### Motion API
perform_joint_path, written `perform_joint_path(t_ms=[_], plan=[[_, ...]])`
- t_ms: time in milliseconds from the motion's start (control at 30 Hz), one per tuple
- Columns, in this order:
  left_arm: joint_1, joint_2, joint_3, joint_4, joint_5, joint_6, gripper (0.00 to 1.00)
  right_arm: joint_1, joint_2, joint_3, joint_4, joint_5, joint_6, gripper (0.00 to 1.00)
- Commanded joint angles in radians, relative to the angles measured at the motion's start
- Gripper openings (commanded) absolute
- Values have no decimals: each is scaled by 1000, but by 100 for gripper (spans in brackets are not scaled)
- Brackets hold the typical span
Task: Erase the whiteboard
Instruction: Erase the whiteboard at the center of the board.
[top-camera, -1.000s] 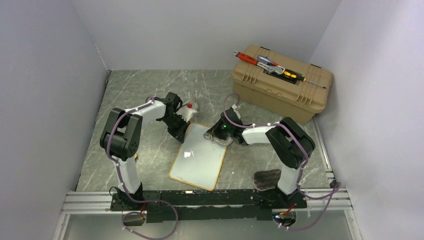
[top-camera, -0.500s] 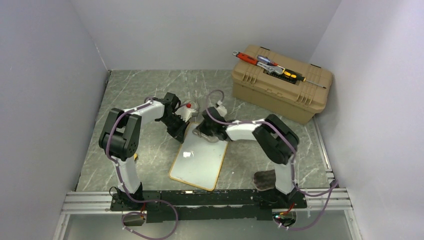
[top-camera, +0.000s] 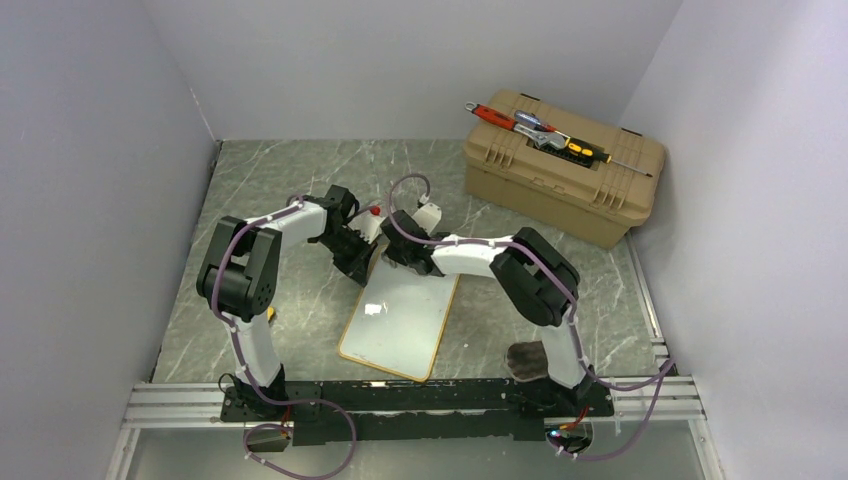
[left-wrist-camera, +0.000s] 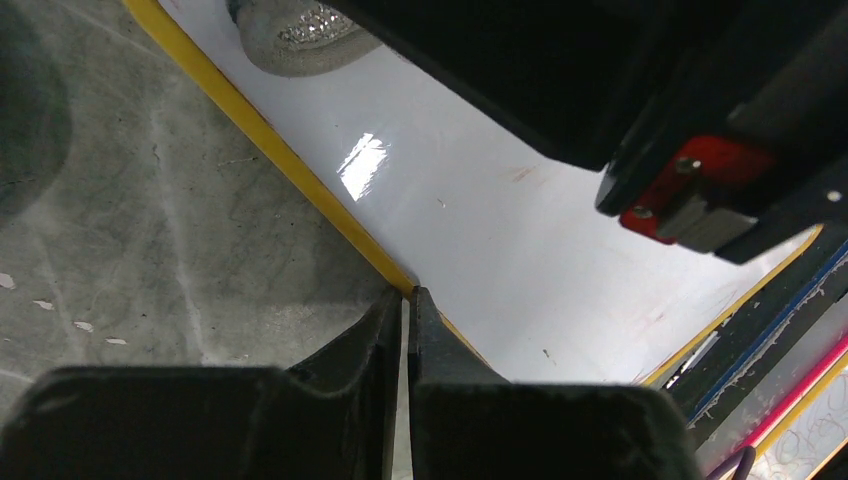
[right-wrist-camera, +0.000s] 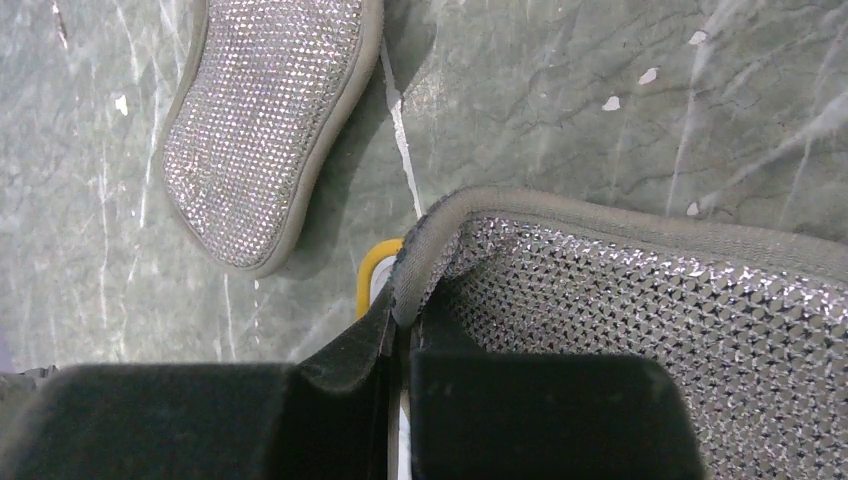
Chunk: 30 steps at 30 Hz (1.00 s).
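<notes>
Left gripper (left-wrist-camera: 405, 300): jaws all but pressed together, tips down on the yellow frame of the whiteboard (left-wrist-camera: 520, 230), on its left edge near the far corner. Right gripper (right-wrist-camera: 400, 320): jaws pinching the rim of a grey studded pad (right-wrist-camera: 620, 300) right over that far-left corner. Count: one whiteboard; three pads, namely the pinched one, a second pad (right-wrist-camera: 265, 120) loose on the table (top-camera: 280, 170) just beyond, and a dark pad (top-camera: 530, 358) by the right arm's base; one toolbox (top-camera: 560, 190), far right. Board lies flat, glossy white, rounded corners, nearly clean, with faint reddish smudges.
</notes>
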Motion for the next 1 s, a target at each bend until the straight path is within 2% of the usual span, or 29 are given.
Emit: perform_joint_path(t_ms=[0, 200, 300, 367, 433, 567, 633, 700, 800, 967], plan=[[-1, 60, -62, 47, -154, 74, 3, 20, 84, -75, -240, 23, -34, 0], [0, 57, -80, 60, -154, 73, 3, -32, -112, -447, -119, 31, 49, 0], [2, 59, -84, 61, -154, 73, 3, -47, -166, -570, -73, 6, 64, 0], [2, 57, -85, 61, -153, 73, 3, -42, -171, -600, -11, -41, 51, 0], [2, 57, -81, 60, -152, 71, 3, -14, -139, -584, 87, -154, 17, 0], [2, 63, -76, 57, -150, 65, 3, 59, -18, -406, 205, -371, -79, 0], [2, 64, -75, 54, -153, 66, 3, 88, 0, -349, 164, -397, -107, 0], [2, 62, -72, 51, -154, 66, 3, 97, -40, -404, 169, -389, -95, 0], [2, 58, -69, 48, -152, 66, 3, 76, -142, -573, 171, -365, -61, 0], [2, 57, -73, 51, -152, 66, 3, -74, -312, -799, 127, -312, -94, 0]])
